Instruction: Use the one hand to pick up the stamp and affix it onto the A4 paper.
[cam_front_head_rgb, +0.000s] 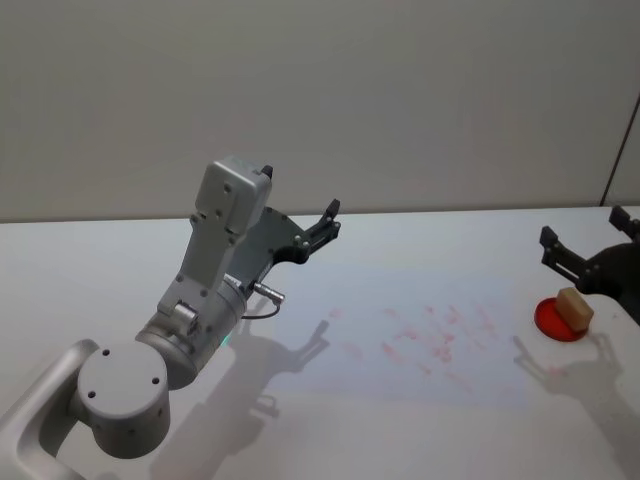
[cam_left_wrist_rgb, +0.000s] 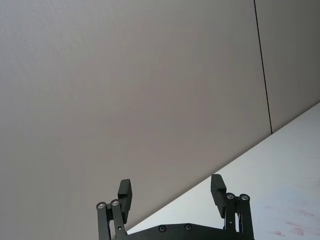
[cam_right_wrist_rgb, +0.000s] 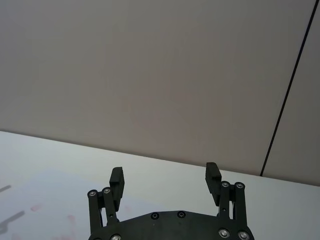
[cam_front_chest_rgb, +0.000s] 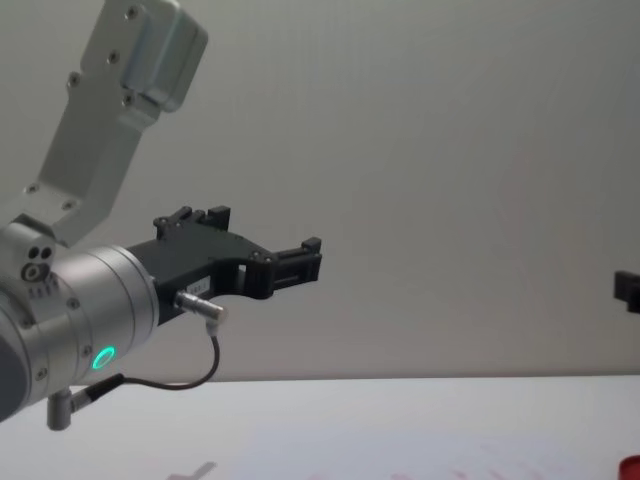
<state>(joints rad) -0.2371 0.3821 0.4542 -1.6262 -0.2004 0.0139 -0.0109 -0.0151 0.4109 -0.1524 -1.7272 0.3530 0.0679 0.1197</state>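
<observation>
Tan stamp (cam_front_head_rgb: 575, 308) lies right of pink-marked A4 paper (cam_front_head_rgb: 425, 300).

The stamp (cam_front_head_rgb: 574, 307) is being seen as a tan block with a matt, wood-like face (no grain can be made out). The red pad (cam_front_head_rgb: 546, 318) is being shown as smooth and evenly coloured. The A4 paper (cam_front_head_rgb: 400, 300) is being seen as flat, matt white paper, blotched with pinkish ink, on a smooth white table (cam_front_head_rgb: 90, 260). The left arm (cam_front_head_rgb: 215, 250) is being shown in satin silver-grey casing, while the left gripper (cam_left_wrist_rgb: 170, 182) and right gripper (cam_right_wrist_rgb: 164, 170) are being seen in matt black with bright metal screws.
</observation>
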